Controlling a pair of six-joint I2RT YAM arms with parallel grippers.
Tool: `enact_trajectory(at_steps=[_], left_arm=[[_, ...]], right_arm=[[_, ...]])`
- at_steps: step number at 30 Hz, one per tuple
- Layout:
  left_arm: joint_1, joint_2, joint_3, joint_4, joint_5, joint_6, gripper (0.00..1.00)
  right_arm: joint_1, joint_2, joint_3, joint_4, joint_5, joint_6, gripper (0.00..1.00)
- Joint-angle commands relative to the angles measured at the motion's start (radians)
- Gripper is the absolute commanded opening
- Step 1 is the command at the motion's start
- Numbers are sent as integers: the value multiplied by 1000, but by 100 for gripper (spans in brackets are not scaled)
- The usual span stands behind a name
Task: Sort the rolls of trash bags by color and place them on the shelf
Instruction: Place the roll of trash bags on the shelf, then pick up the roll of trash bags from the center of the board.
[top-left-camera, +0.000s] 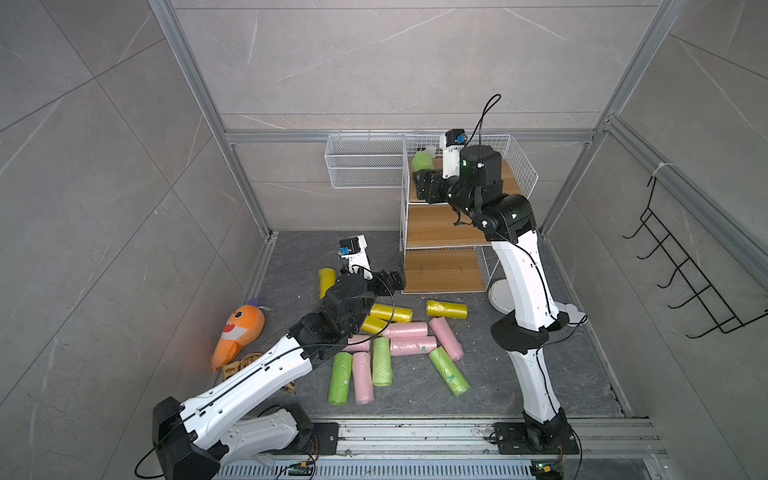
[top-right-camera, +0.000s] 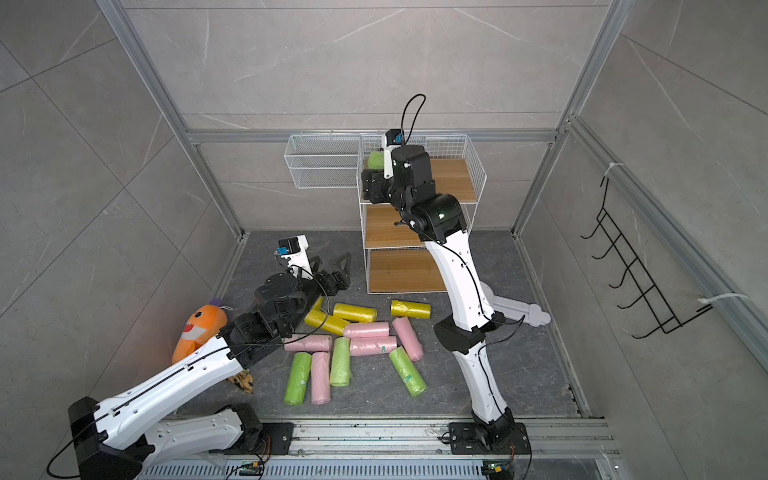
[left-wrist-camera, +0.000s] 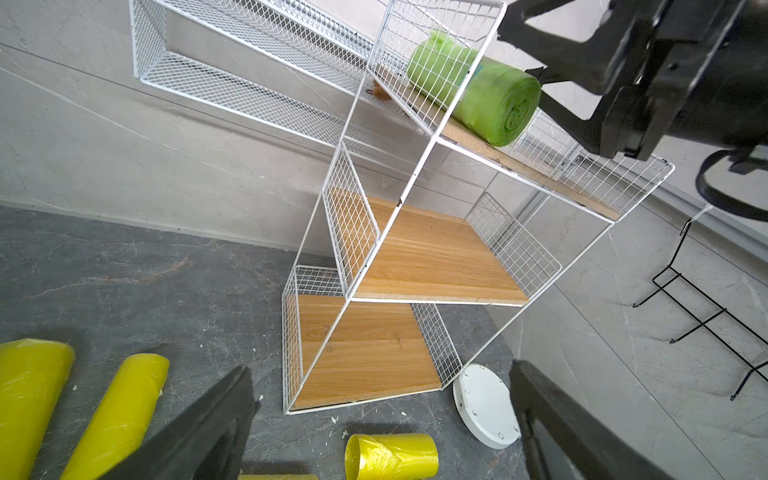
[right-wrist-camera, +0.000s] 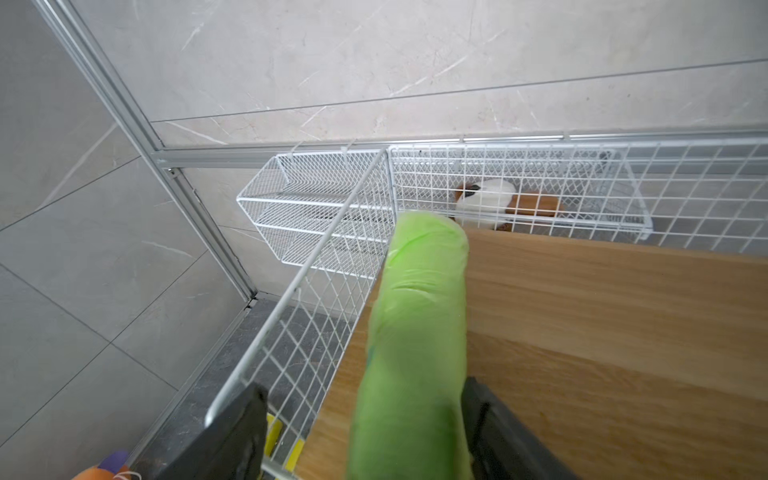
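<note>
In both top views the floor (top-left-camera: 490, 395), lower centre, held three green rolls (top-left-camera: 340, 378), five pink rolls (top-left-camera: 405, 329), four yellow rolls (top-left-camera: 446, 308); neither wrist view showed pink. One green roll (right-wrist-camera: 415, 311) lay released on the top tier of the shelf (top-left-camera: 440, 226), between the spread jaws of the right gripper (right-wrist-camera: 361, 392); left gripper (top-right-camera: 332, 266) gaped empty

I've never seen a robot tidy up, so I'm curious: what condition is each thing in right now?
Shelf: upright, lower two boards bare.
Green roll: lying on the top board.
Right gripper: open, straddling that roll.
Left gripper: open, empty.
Other rolls: lying on the floor, colours mixed.
Plush toy: lying on the floor.
</note>
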Motion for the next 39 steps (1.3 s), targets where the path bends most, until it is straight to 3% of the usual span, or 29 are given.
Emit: enact_trajectory(at_steps=[1, 5, 21, 29, 32, 34, 39], left_arm=[[6, -17, -9, 23, -3, 14, 98], [6, -8, -9, 25, 4, 9, 98], [6, 18, -3, -51, 24, 16, 98], [6, 103, -4, -205, 67, 27, 95], [6, 110, -30, -204, 87, 14, 95], [6, 106, -45, -199, 93, 9, 95], [6, 95, -65, -203, 87, 12, 94]], right_arm=[[-12, -53, -44, -37, -107, 5, 79], [-20, -105, -125, -35, -151, 0, 78], [-106, -209, -122, -217, -169, -89, 83], [-96, -316, -222, -460, -154, -164, 83], [-64, -388, -359, -502, -138, -181, 83], [-39, -471, -547, -459, -127, -183, 83], [-27, -805, -1253, -41, -141, -174, 83]])
